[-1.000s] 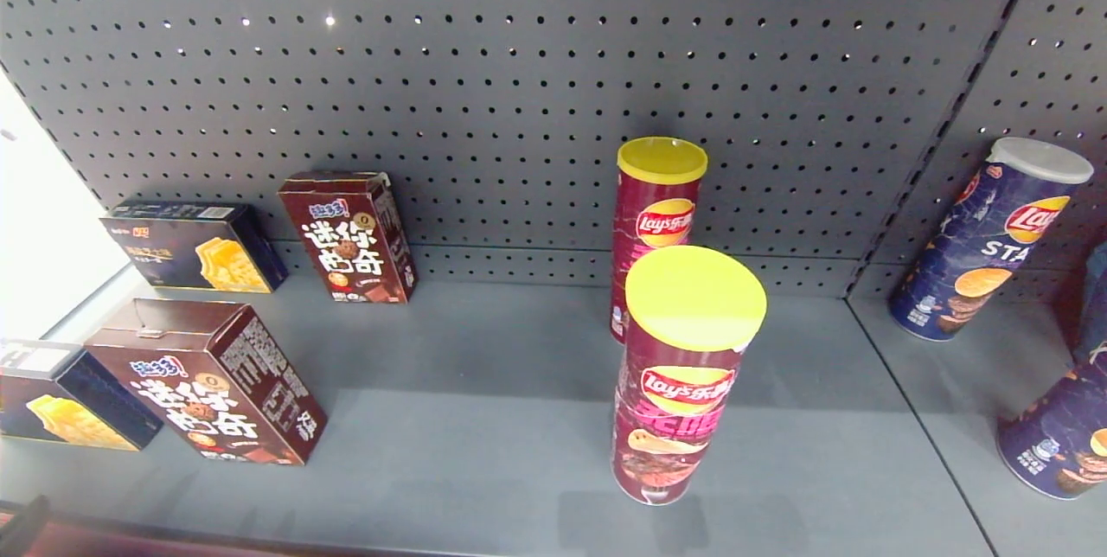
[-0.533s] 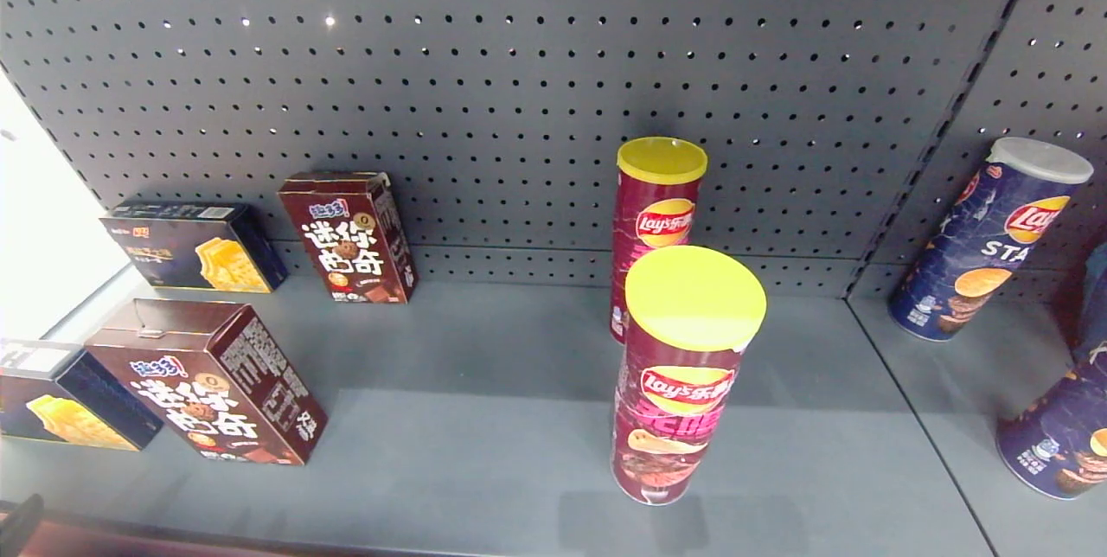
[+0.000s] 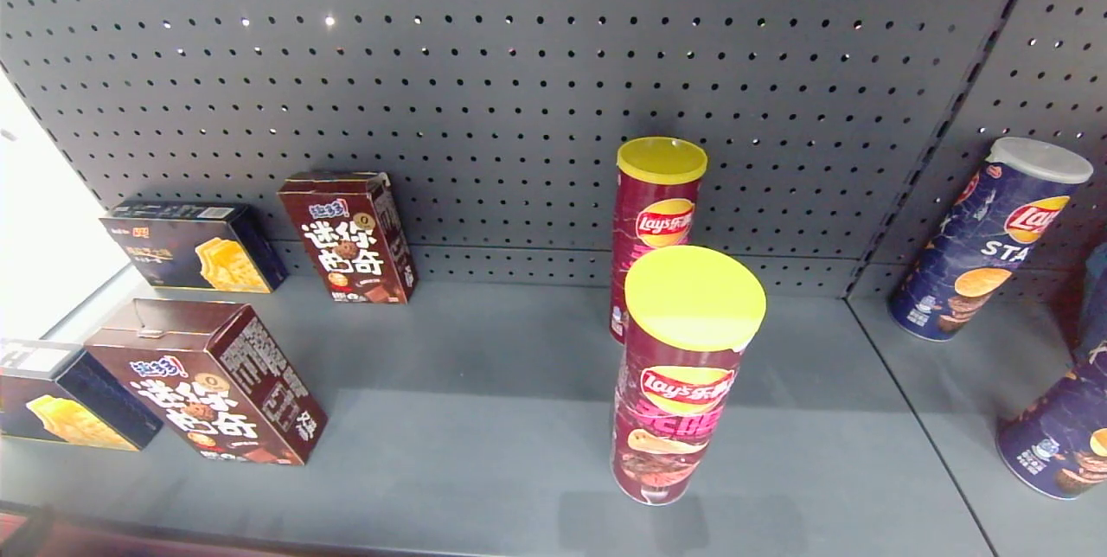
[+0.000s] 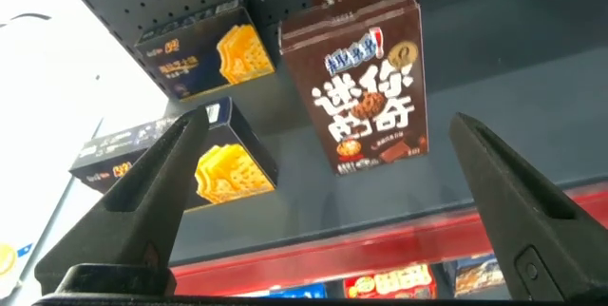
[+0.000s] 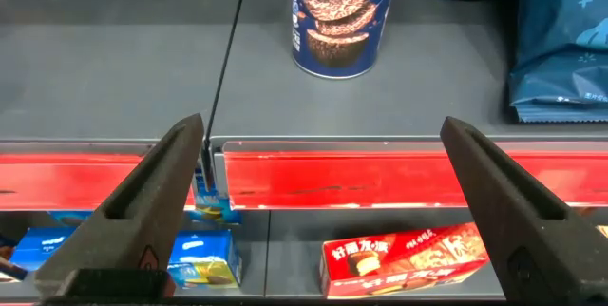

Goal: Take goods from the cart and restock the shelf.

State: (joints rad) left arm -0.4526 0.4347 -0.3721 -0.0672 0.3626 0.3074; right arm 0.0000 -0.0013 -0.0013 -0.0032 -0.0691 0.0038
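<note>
Red cans: front can (image 3: 687, 367) upright mid-shelf, second can (image 3: 659, 220) just behind it, against pegboard (image 3: 484, 90). Likely light, stiff card tubes, smooth, tall and tippy; best taken mid-body, gently.
Brown boxes (image 3: 207, 380), navy boxes (image 3: 195, 246): well left of front can. Probably light, flat-sided; hold across narrow faces.
Blue cans (image 3: 986, 237): well right of front can.
Shelf (image 3: 484, 419): grey, level, matte; wide bare gap left of front can.
Left end effector (image 4: 330, 125): fingers spread, empty, facing a brown box.
Right end effector (image 5: 323, 125): spread, empty, facing a blue can.
</note>
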